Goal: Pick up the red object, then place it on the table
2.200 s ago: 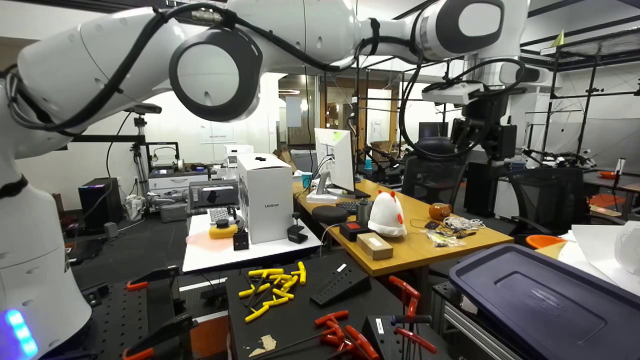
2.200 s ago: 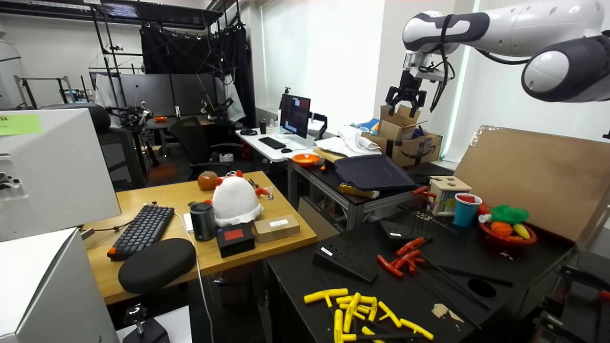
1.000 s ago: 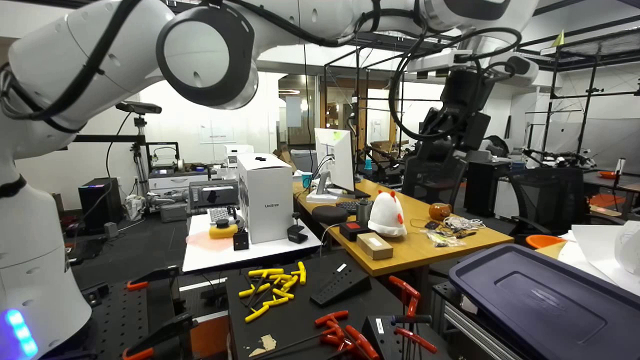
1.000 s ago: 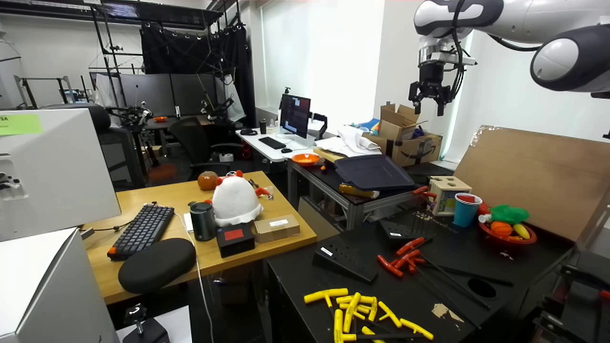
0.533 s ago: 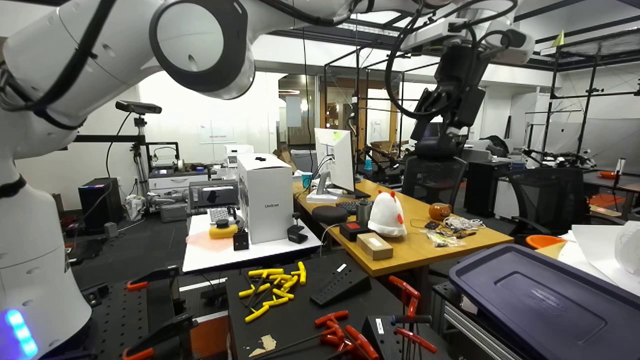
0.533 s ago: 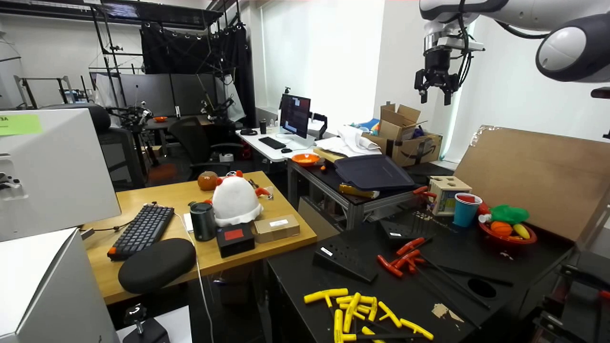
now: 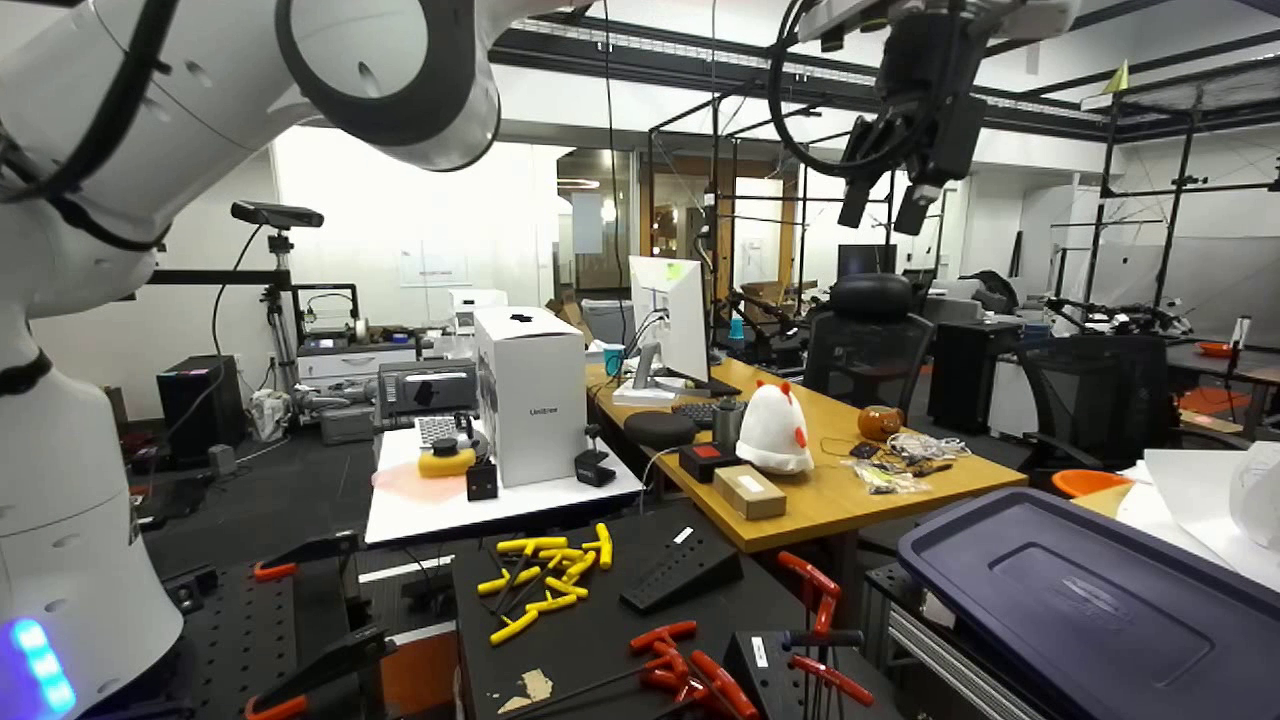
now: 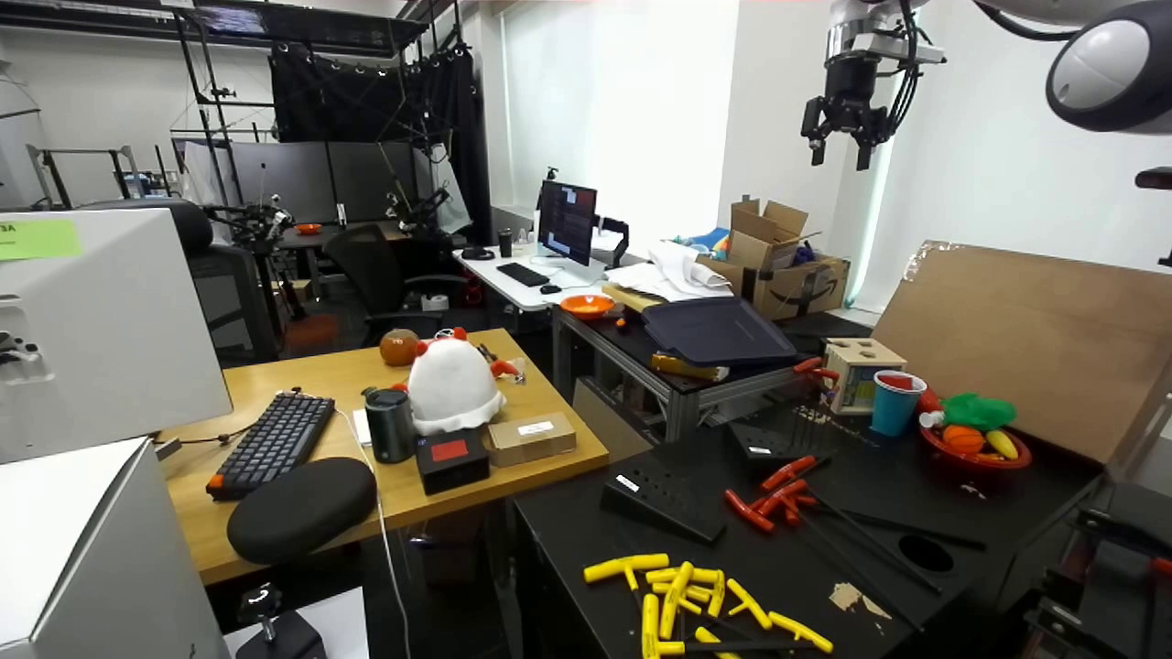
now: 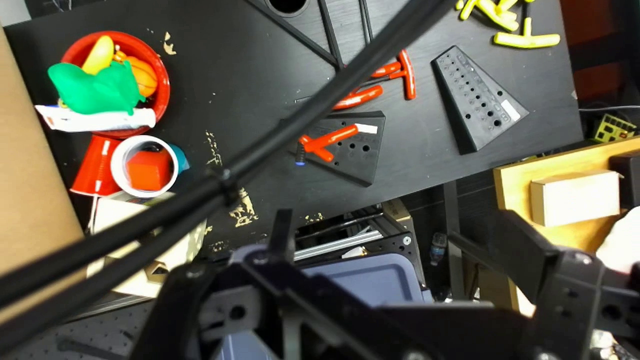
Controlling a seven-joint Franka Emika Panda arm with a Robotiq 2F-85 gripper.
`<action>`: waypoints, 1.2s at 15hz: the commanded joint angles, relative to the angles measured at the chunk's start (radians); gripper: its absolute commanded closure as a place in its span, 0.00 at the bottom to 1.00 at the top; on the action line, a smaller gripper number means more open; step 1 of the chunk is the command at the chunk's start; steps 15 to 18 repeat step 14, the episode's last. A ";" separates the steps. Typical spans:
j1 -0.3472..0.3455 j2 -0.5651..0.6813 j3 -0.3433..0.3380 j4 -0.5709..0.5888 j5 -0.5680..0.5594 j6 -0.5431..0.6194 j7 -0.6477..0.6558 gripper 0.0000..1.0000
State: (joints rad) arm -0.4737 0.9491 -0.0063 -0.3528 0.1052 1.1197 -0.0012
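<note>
My gripper is open and empty, held high in the air in both exterior views [image 7: 884, 217] [image 8: 841, 157]; its spread fingers show in the wrist view [image 9: 404, 242]. Several red things are in view, and I cannot tell which one is meant. A red block [image 9: 149, 170] sits inside a blue cup [image 8: 890, 410]. Red T-handle keys [image 8: 778, 499] lie on the low black surface and also show in the wrist view [image 9: 357, 97]. A red cup [image 9: 98, 165] lies beside the blue cup. The light wooden table [image 7: 860, 510] carries a white plush [image 7: 775, 430] and small boxes.
The low black surface [image 8: 879, 448] holds yellow T-handle keys [image 8: 678, 595], black wedge-shaped holders [image 9: 477, 97], a red bowl [image 8: 975, 462] of toy food and a wooden box [image 8: 861, 375]. A dark blue lid [image 7: 1100, 600] lies on a metal-framed cart. A cardboard sheet [image 8: 1025, 339] stands behind.
The arm has risen, carrying the gripper upward in both exterior views. The gripper has also tilted somewhat. The objects on the tables have not moved.
</note>
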 commanded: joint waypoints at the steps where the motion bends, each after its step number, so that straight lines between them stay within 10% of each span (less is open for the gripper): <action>1: -0.004 -0.041 -0.008 0.000 -0.001 0.029 -0.023 0.00; 18: -0.003 -0.090 -0.011 -0.019 0.003 0.064 0.000 0.00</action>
